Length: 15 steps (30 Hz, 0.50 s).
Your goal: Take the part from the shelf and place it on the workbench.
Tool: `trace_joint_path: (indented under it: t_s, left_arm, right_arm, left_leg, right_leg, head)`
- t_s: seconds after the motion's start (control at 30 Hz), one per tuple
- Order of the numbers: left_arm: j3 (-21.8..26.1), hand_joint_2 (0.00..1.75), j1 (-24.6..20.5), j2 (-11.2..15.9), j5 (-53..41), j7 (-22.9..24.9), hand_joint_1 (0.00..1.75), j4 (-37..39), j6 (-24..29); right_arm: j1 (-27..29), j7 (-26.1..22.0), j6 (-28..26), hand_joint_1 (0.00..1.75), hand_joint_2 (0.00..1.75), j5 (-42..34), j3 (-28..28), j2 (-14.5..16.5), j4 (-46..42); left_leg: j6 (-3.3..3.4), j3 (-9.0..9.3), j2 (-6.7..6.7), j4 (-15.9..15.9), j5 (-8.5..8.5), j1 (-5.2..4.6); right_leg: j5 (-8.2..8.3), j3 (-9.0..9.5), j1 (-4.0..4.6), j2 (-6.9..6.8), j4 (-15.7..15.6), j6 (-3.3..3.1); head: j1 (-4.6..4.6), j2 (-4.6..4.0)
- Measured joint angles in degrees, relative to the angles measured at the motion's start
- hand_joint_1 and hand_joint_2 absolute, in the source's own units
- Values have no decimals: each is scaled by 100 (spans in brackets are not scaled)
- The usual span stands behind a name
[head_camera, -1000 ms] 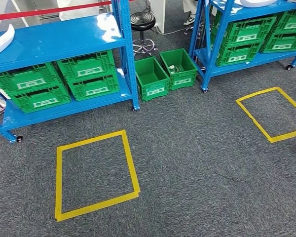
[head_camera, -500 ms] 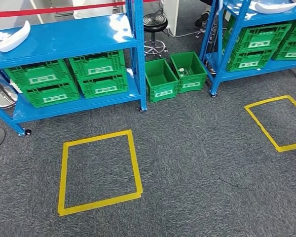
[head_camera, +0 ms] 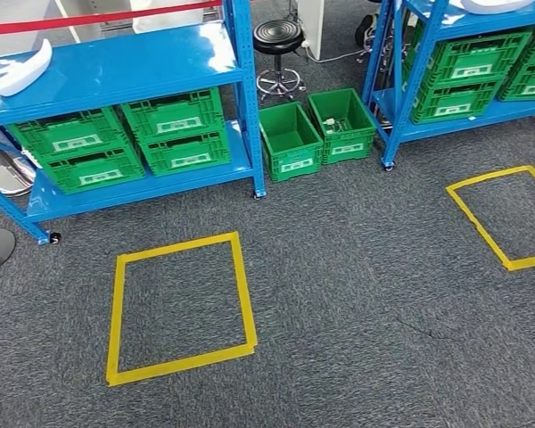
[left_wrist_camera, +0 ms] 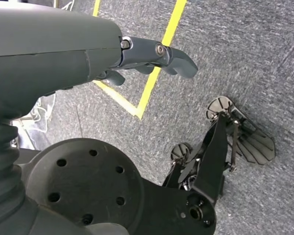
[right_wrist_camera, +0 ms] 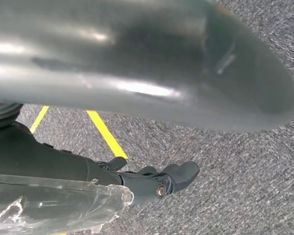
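A white curved part point(head_camera: 22, 67) lies on the top board of the left blue shelf point(head_camera: 130, 62). Another white part point(head_camera: 490, 4) lies on top of the right blue shelf point(head_camera: 413, 85), cut by the picture's edge. My left hand point(left_wrist_camera: 153, 54) hangs over the grey carpet by a yellow tape corner, fingers stretched out, holding nothing. My right hand point(right_wrist_camera: 153, 181) also hangs above the carpet with its fingers extended and nothing in them; a thick grey rounded body is blurred across that view.
Green crates point(head_camera: 174, 134) fill the shelves' lower boards. Two open green bins point(head_camera: 288, 138) stand on the floor between the shelves, with a black stool point(head_camera: 276, 40) behind. Yellow tape squares point(head_camera: 181, 308) point(head_camera: 504, 214) mark the carpet. Red barrier tape point(head_camera: 96, 18) runs behind.
The whole head picture has shifted right and a little down: the camera has moved, bringing the left shelf and its white part more into view. Nothing on the shelves moved.
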Motion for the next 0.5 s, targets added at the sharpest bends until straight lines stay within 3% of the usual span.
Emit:
trace_joint_path:
  t_s: [0.13, 0.47, 0.5]
  left_arm:
    - [0, 175, 2, 1, 2, 20, 0, 0, 0]
    - [7, 175, 0, -4, 63, 157, 0, 0, -35]
    - [7, 175, 0, -5, 60, 174, 0, 0, -52]
  right_arm:
    - [0, 2, 38, 0, 0, -1, 0, 0, 0]
    - [0, 172, 55, 0, 0, 11, 0, 0, 0]
    - [0, 162, 68, 0, 44, 11, 0, 0, 0]
  left_leg:
    - [-10, -16, 0, 4, 1, -16]
    - [47, -23, 0, 11, 0, -48]
    - [51, -23, 0, 11, 0, -48]
  right_leg:
    - [23, 8, -13, -2, -31, 26]
    - [65, 48, -45, -2, -120, 88]
    - [68, 51, -45, -2, -125, 92]
  head:
    - [1, 0]
    - [0, 0]
    - [0, 0]
